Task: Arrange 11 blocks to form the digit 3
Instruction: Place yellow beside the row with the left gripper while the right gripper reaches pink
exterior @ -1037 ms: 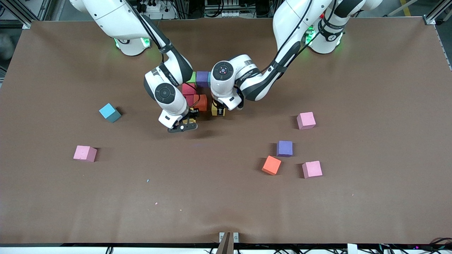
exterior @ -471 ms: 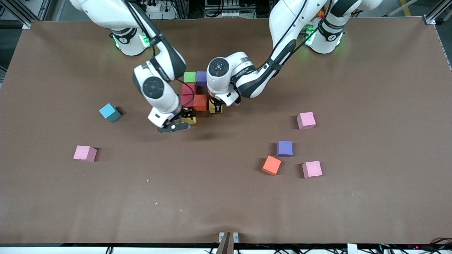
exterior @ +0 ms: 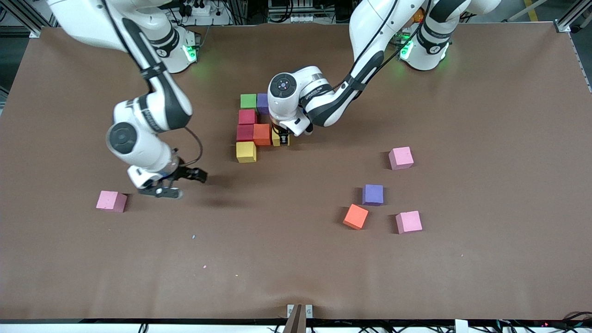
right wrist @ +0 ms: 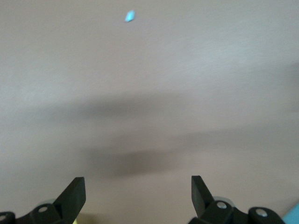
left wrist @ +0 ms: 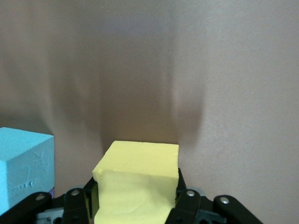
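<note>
The partial digit 3 sits mid-table: green [exterior: 248, 100], purple [exterior: 262, 102], pink-red [exterior: 247, 116], red [exterior: 244, 132], orange [exterior: 262, 134] and yellow [exterior: 246, 151] blocks. My left gripper [exterior: 281, 138] is shut on another yellow block [left wrist: 140, 172], held low beside the orange block. A light blue block [left wrist: 23, 168] stands next to it in the left wrist view; the left arm hides it in the front view. My right gripper [exterior: 179, 183] is open and empty above bare table, and its wrist view [right wrist: 138, 186] shows the same.
Loose blocks: a pink one [exterior: 111, 201] near the right gripper; toward the left arm's end pink [exterior: 400, 157], purple [exterior: 373, 194], orange [exterior: 355, 216] and pink [exterior: 409, 221]. A tiny blue crumb [right wrist: 130, 16] lies on the table.
My right gripper let go of a yellow block beside the red one and swung toward the right arm's end, now covering the loose light blue block. My left gripper drew its yellow block against the orange one.
</note>
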{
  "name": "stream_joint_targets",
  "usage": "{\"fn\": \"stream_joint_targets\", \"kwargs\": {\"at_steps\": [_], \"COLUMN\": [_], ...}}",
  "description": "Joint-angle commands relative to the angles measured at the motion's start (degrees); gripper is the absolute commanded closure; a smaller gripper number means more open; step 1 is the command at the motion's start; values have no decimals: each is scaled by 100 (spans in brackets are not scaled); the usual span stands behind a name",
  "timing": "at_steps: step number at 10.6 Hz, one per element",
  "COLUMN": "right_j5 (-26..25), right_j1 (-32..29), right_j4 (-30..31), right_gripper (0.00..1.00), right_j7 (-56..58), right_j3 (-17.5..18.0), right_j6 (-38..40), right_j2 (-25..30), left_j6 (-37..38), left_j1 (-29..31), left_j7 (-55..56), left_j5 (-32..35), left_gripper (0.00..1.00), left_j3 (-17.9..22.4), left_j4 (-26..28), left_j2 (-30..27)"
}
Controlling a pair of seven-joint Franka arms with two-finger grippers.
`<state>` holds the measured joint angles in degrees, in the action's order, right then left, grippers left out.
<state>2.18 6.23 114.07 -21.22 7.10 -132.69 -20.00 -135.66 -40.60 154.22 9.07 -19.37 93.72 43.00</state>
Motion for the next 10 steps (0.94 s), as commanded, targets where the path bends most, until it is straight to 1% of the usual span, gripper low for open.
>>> {"fn": "stream_joint_targets", "kwargs": {"at_steps": [1,3,4,5,7,9,10], "right_j5": [-138,-305,-315,-323,-341,-358,-472], "right_j1": [-401,-858,-1052,-1254,-1588,-1721,-1765], "right_j4": [-262,-253,-245,-253,-271,-262,-271], "right_gripper": [0,0,0,0,0,0,0], "right_j7": [142,660,1063,1493,2119,2446,2456], "right_j3": [81,81,81,81,81,81,81], "right_j6": [384,393,393,393,393,384,367], "right_j2": [-57,-57,-66,-83,-110,-136,-153], "left_j6": [5,5,5,5,5,5,5], "left_j1": [-106,-106,-106,-106,-114,-115,-115], "left_j7": [91,91,91,91,91,91,91], "left_j5": [-72,-72,-63,-63,-72,-63,-54], "left_gripper": [82,82,76,72,71,71,56], "left_j3": [65,65,65,65,65,65,65], "left_j4": [-144,-144,-144,-144,-153,-222,-284], "left_j2": [77,103,103,112,112,147,182]}}
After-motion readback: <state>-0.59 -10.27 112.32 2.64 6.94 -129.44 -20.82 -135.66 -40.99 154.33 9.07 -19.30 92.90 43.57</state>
